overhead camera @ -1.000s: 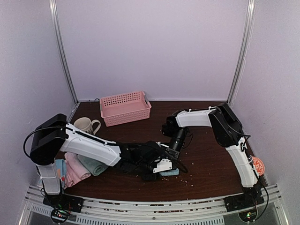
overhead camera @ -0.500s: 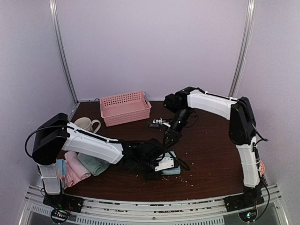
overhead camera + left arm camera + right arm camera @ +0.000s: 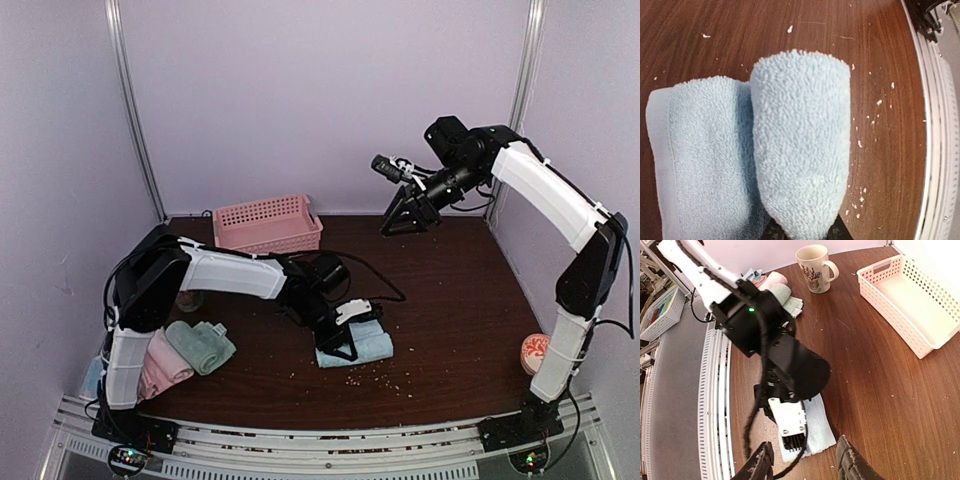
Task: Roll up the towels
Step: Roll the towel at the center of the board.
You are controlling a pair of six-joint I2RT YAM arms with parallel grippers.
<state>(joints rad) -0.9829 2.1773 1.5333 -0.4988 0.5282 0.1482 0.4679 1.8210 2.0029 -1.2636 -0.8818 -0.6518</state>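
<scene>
A light blue towel (image 3: 362,346) lies on the table in front of the middle. My left gripper (image 3: 344,344) is shut on its doubled-over end. In the left wrist view that thick fold (image 3: 800,145) runs up from between the jaws, and the flat single layer (image 3: 695,160) lies to its left. My right gripper (image 3: 402,214) hangs open and empty, high over the back right of the table. Its fingers (image 3: 760,465) frame the left wrist and the towel (image 3: 821,432) far below. A rolled pink towel (image 3: 160,365) and a rolled sage green towel (image 3: 202,345) lie at the front left.
A pink perforated basket (image 3: 266,229) stands at the back left. A patterned mug (image 3: 812,266) stands near the rolled towels. A small orange-pink dish (image 3: 537,347) sits by the right arm's base. Pale crumbs are scattered near the front edge (image 3: 860,145).
My right gripper has opened, lifted off the towel and swung up to the back right. My left gripper has closed on the towel's fold and turned with it, so the blue towel now shows.
</scene>
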